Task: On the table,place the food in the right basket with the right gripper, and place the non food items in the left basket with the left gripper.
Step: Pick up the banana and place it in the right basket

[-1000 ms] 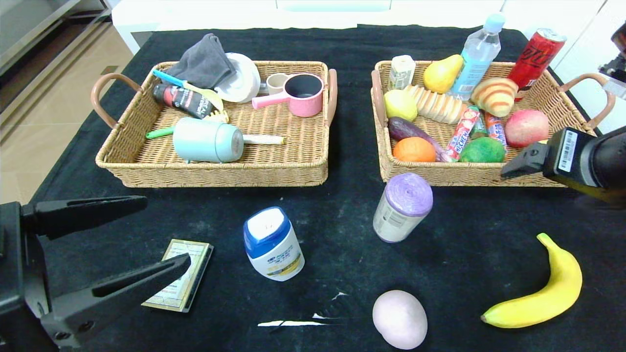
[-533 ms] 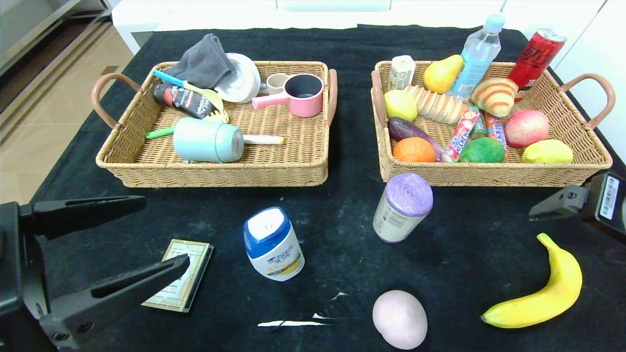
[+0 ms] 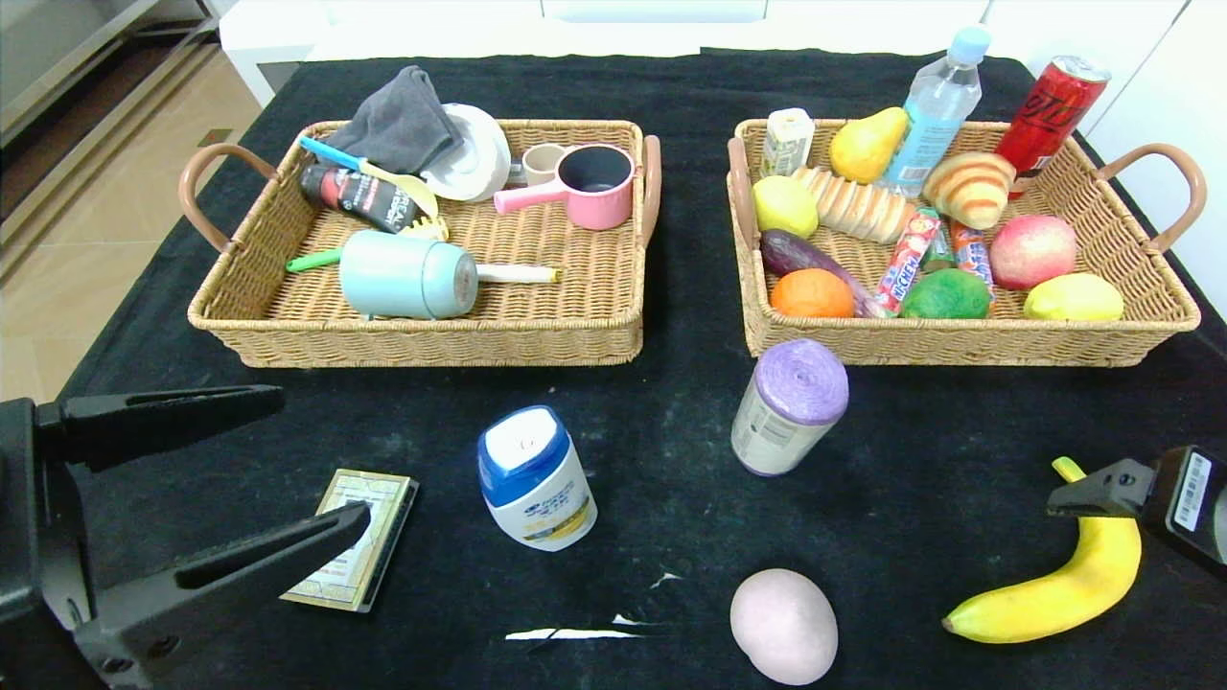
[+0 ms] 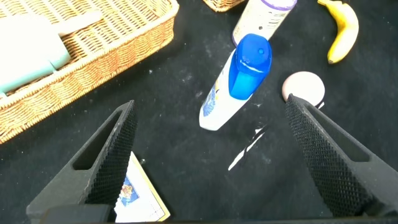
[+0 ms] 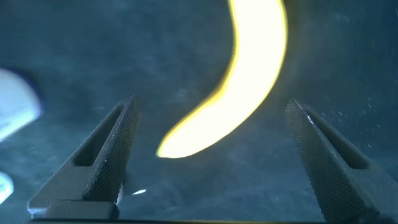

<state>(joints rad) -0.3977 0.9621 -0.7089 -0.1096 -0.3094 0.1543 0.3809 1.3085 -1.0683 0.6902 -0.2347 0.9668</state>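
Observation:
A yellow banana (image 3: 1064,575) (image 5: 249,74) lies on the black cloth at the front right. My right gripper (image 3: 1102,489) (image 5: 211,106) hangs open just above its stem end, holding nothing. A pale purple egg-shaped item (image 3: 784,625) lies near the front edge. A white bottle with a blue cap (image 3: 535,477) (image 4: 239,81), a purple-topped roll (image 3: 790,406) and a flat card (image 3: 353,539) stand on the cloth between the baskets and me. My left gripper (image 3: 321,455) (image 4: 210,104) is open and empty at the front left, one finger over the card.
The left basket (image 3: 431,350) holds a cloth, cups, a white plate and utensils. The right basket (image 3: 959,347) holds fruit, bread, candy, a water bottle and a red can. A white scrap (image 3: 566,633) lies on the cloth near the front.
My right gripper has come down from the right basket's front right corner to the banana's stem end, uncovering a yellow-green fruit in the basket. The left arm has not moved.

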